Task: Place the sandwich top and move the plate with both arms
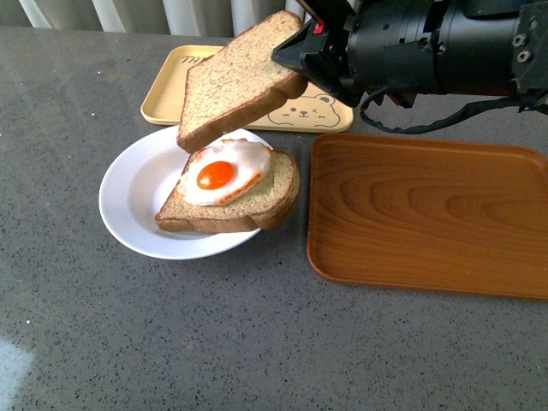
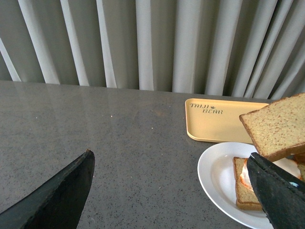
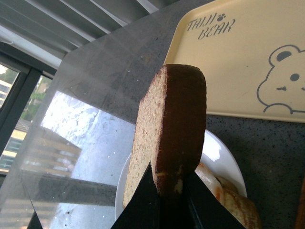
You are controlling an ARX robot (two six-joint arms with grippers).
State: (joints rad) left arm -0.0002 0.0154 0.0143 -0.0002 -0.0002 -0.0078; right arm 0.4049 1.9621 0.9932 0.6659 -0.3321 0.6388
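Note:
The sandwich top (image 1: 235, 81), a plain brown slice, hangs tilted in the air above the white plate (image 1: 137, 197). My right gripper (image 1: 295, 58) is shut on its right edge; its fingers (image 3: 143, 205) pinch the crust of the sandwich top (image 3: 174, 124). On the plate lies another slice carrying a fried egg (image 1: 224, 175). In the left wrist view the left gripper (image 2: 169, 191) is open over bare table to one side of the plate (image 2: 214, 176), its fingertips (image 2: 76, 181) far apart, the raised sandwich top (image 2: 279, 126) beyond them. The left arm is outside the front view.
A yellow bear-print tray (image 1: 171, 86) lies behind the plate. A brown wooden tray (image 1: 428, 214) sits right of the plate, nearly touching its rim. The grey speckled table stretches left and toward me. Curtains hang behind the table's far edge.

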